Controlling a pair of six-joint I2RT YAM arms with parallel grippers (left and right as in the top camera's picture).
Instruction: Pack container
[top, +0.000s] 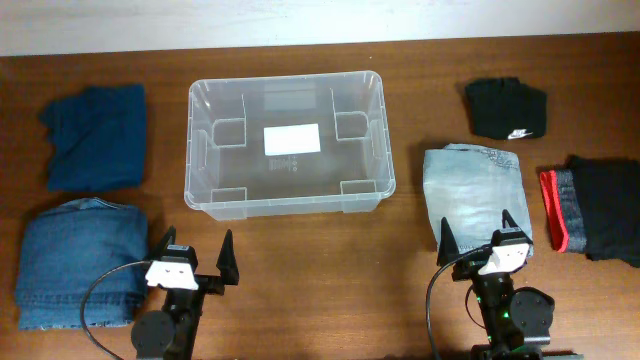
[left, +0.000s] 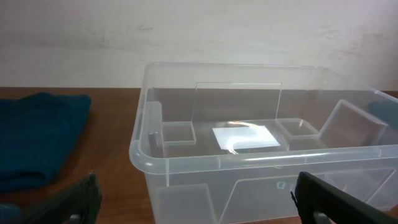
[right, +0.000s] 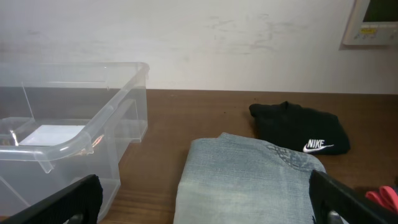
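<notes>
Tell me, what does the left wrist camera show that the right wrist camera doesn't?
Only the left wrist view: a dark blue folded cloth on the table, left of the container.

Only the right wrist view: folded light denim, a black Nike garment, a sliver of red fabric and a wall panel.

Both: the clear container with its white label, the brown table, the pale wall, and an open claw at the bottom edge: the left claw in one, the right claw in the other.

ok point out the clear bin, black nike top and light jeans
clear bin (top: 290, 175), overhead view, bare base
black nike top (right: 298, 127), right wrist view, middle of fabric
light jeans (top: 472, 190), overhead view, centre of fold
</notes>
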